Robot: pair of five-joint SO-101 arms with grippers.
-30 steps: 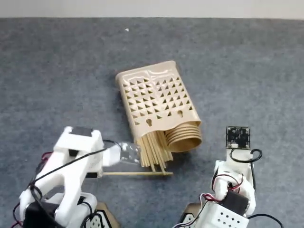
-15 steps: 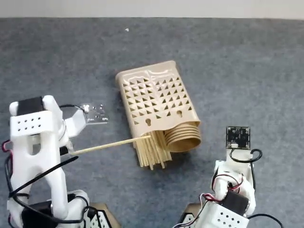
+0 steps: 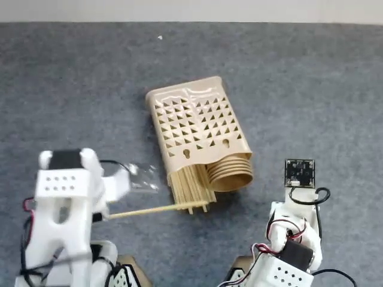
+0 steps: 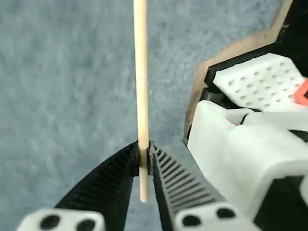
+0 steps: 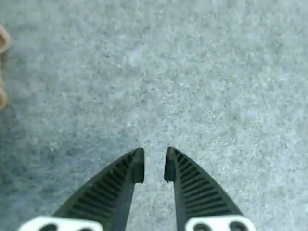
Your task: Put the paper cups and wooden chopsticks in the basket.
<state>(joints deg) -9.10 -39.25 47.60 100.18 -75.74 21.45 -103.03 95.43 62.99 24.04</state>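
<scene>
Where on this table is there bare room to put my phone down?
Bare carpet runs all along the far side of the basket and out to both sides of it. It is crowded at the basket's mouth: chopsticks and cups stick out there, and the left gripper holds one chopstick across the front.

A grey, carpet-like covering (image 3: 311, 89) spreads over the whole worktop, its short nap flecked with lighter and darker fibres. In the right wrist view the same speckled grey pile (image 5: 216, 72) appears close up. A pale, plain strip (image 3: 191, 11) runs along the far edge at 12 o'clock. Just inside it, toward 11 o'clock, a tiny white speck (image 3: 160, 37) lies on the covering. At 6 o'clock, two tan board corners (image 3: 133, 264) (image 3: 239, 263) rest on the grey surface, well apart.
</scene>
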